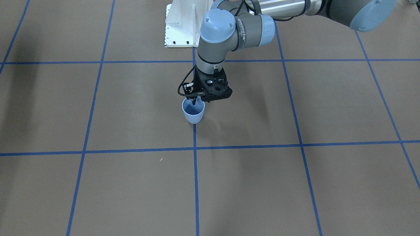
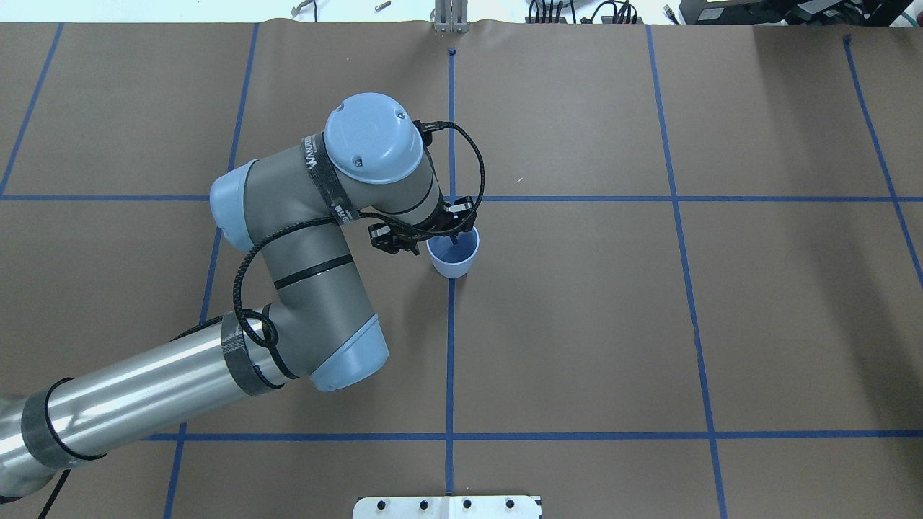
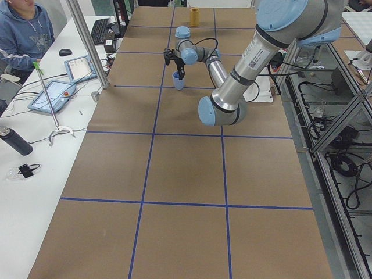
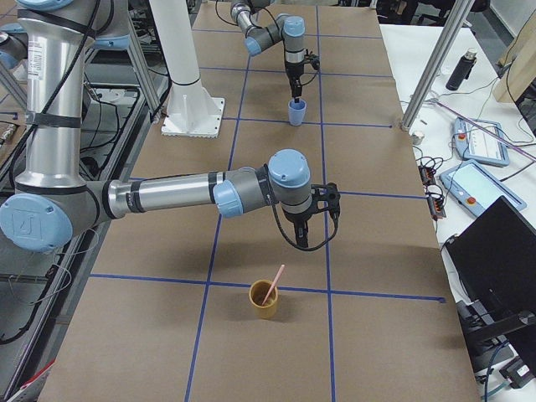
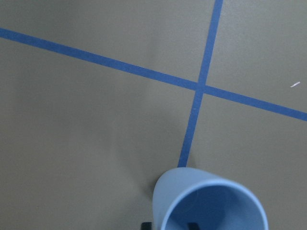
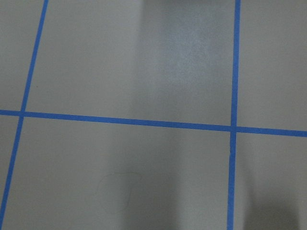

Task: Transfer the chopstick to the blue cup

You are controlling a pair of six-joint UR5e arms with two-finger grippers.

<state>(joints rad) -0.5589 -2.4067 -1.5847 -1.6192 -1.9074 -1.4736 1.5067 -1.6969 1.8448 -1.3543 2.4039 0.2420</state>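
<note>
Where the desk ends nearest me, on the robot's right, an orange cup stands w/ a pink chopstick leaning in it, top end tilted out over the rim. Just beyond, the right gripper hangs pointing down above the desk, near that cup but apart from it. Can't tell from here whether it's wide or closed, and its own cam shows only brown paper & blue tape lines. Further along, approx. mid-desk and just beside a tape crossing, the blue cup stands upright. The left gripper is right over it, pointing down, fingertips astride the cup's rim w/ a narrow gap btwn them, holding nothing I can make out.
</note>
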